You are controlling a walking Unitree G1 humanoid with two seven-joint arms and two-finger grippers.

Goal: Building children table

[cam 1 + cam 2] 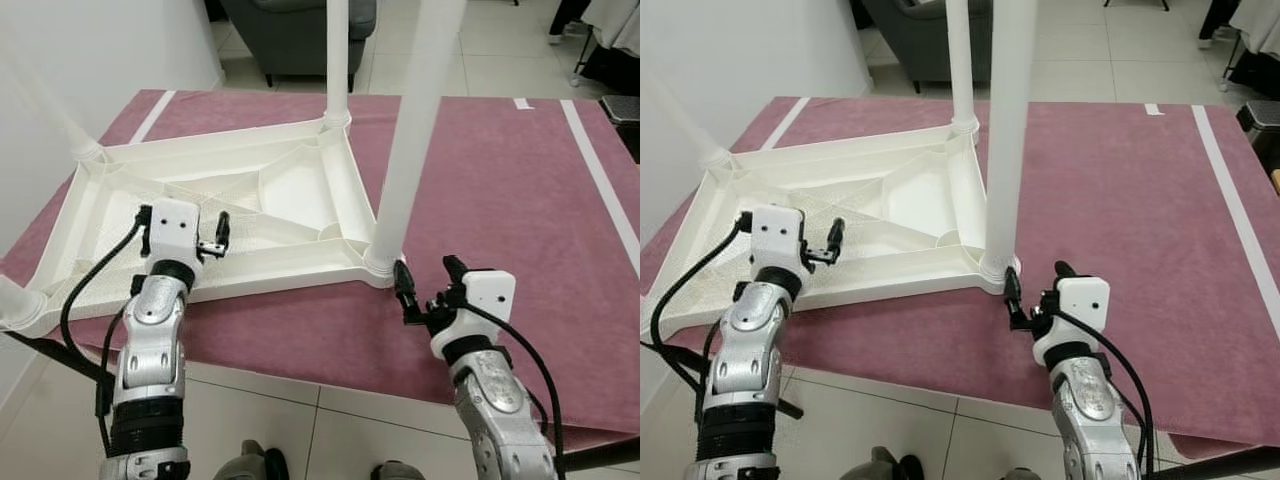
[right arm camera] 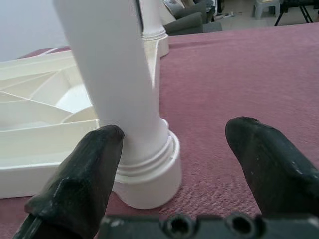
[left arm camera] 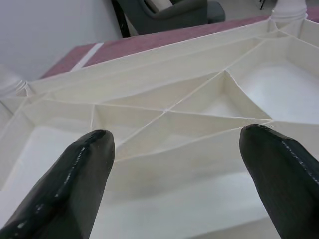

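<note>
Right gripper (image 1: 425,290) gapes wide and empty just beside the leg (image 1: 405,160); left gripper (image 1: 185,235), spread and empty, hovers over the upturned table (image 1: 290,190).

One white tabletop (image 1: 270,215), upside down on one maroon cloth (image 1: 500,200), ribbed underside facing me. Four white legs stand in its corners: the near-right leg (image 1: 410,140), the far-right leg (image 1: 337,60), the far-left leg (image 1: 60,125) and the near-left leg (image 1: 15,300). My two grippers: left gripper (image 1: 212,240) over the near edge, right gripper (image 1: 428,290) beside the near-right corner, each with two black fingers spread apart. One dark armchair (image 1: 300,25) beyond the far edge.
</note>
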